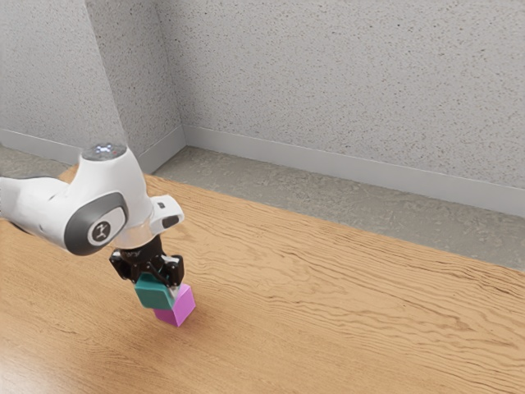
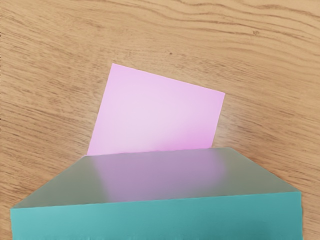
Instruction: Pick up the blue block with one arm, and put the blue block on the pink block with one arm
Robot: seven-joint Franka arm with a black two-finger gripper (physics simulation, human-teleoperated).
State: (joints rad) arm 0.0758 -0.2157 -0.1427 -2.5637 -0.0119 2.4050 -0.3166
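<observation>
Teal-blue and flat-faced, the blue block (image 1: 152, 292) looks rigid and light (a plain solid cube, nothing to crush), so two opposite side faces give the surest hold; its smooth sides could slip if pinched near an edge. The gripper (image 1: 153, 279) is clamped on it from two sides, carrying it off the wooden table (image 1: 344, 312). It hangs close over the pink block (image 1: 182, 309), partly overlapping it; whether they touch, I cannot tell.
</observation>
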